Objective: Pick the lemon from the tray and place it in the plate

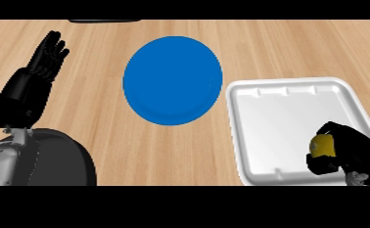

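While right hand (347,148) curls round lemon (322,145) at tray (282,119) edge, plate (172,80) apart leftward, left hand (37,73) open.

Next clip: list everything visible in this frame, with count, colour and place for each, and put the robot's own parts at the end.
counter: one, light wood, fills the view
plate: one, blue, centre of the counter, nothing on it
tray: one, white, lower right, beside the plate
lemon: one, yellow, over the tray's right part, inside the right hand
dark object: one, black, cut off at the top edge; cannot tell what it is
black round shape: one, lower left corner; cannot tell what it is
left hand: one, black, left edge, open, fingers up, resting
left forearm: one, grey, lower left edge
right hand: one, black, lower right, fingers curled round the lemon
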Available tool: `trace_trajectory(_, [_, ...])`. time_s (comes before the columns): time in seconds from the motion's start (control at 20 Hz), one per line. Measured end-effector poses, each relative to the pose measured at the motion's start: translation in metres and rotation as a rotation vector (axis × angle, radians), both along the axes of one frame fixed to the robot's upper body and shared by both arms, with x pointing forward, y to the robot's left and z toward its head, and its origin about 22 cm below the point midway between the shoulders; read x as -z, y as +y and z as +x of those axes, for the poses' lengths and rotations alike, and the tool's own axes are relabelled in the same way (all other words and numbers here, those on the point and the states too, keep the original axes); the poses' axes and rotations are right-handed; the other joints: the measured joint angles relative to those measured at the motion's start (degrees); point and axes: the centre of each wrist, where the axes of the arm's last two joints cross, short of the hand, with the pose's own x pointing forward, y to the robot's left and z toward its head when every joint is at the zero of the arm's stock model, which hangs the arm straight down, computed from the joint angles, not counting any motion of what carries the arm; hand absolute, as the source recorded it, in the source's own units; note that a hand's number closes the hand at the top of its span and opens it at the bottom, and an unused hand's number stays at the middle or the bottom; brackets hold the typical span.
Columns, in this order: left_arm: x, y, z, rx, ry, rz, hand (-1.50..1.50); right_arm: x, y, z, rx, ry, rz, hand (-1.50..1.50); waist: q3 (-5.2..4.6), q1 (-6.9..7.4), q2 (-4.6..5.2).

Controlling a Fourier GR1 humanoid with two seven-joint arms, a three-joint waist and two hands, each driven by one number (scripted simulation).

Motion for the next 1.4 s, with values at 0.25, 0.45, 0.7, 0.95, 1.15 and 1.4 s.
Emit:
trace_trajectory(0.25, [0.003, -0.003, 0.0, 0.002, -0.002, -0.006, 0.0, -0.008, 0.027, -0.051, 0.105, -0.092, -0.095, 1.5, 0.29, -0.2, 0.29])
trace_trajectory(0.45, [0.006, -0.003, -0.001, 0.011, -0.005, -0.007, 0.0, -0.034, 0.057, -0.081, 0.075, -0.204, -0.1, 1.5, 0.51, 0.56, 0.58])
trace_trajectory(0.7, [0.002, -0.003, 0.005, 0.025, -0.005, -0.007, 0.0, -0.075, 0.096, -0.094, -0.023, -0.401, -0.045, 1.5, 0.6, 1.46, 0.85])
trace_trajectory(0.95, [-0.002, -0.007, 0.01, 0.038, -0.013, -0.006, 0.0, -0.108, 0.129, -0.098, -0.13, -0.602, 0.069, 1.5, 0.63, 2.23, 0.96])
trace_trajectory(1.15, [0.001, -0.008, 0.008, 0.046, -0.017, 0.001, 0.0, -0.13, 0.158, -0.088, -0.202, -0.708, 0.149, 1.5, 0.63, 2.77, 1.06])
trace_trajectory(1.4, [-0.007, -0.012, 0.009, 0.059, -0.018, -0.005, 0.0, -0.141, 0.197, -0.059, -0.283, -0.743, 0.193, 1.5, 0.65, 3.08, 1.14])
